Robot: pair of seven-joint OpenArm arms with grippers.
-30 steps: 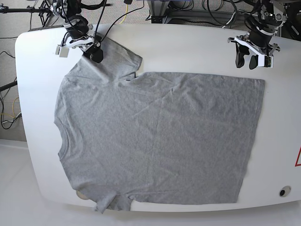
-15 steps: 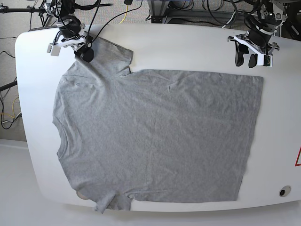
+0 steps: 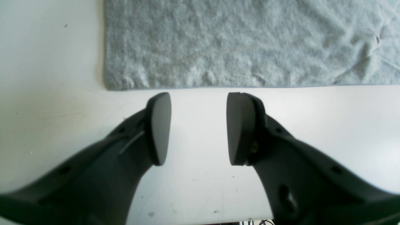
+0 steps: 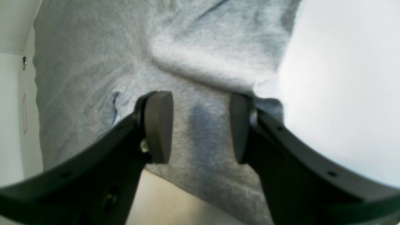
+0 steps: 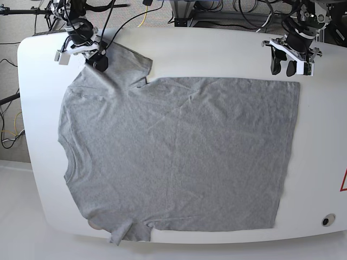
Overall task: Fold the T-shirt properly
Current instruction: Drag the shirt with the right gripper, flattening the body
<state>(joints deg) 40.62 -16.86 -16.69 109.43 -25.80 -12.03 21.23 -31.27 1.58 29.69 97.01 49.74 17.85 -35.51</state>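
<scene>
- T-shirt (image 5: 173, 157) is spread flat across the white table (image 5: 217, 49), with the neck toward the left of the base view and the hem toward the right.
- At the upper left of that view, the right gripper (image 5: 97, 58) is seen well above the upper sleeve (image 5: 127, 65).
- In the right wrist view, its fingers (image 4: 157, 125) are parted, grey cloth is visible between them, and a raised fold (image 4: 206, 65) lies just beyond the tips; nothing is clamped.
- At the upper right, the left gripper (image 5: 289, 64) is held just beside the hem corner (image 5: 295, 84).
- In the left wrist view, its pads (image 3: 161, 126) are spread over bare table, with the shirt's edge (image 3: 200, 84) just ahead and untouched.
</scene>
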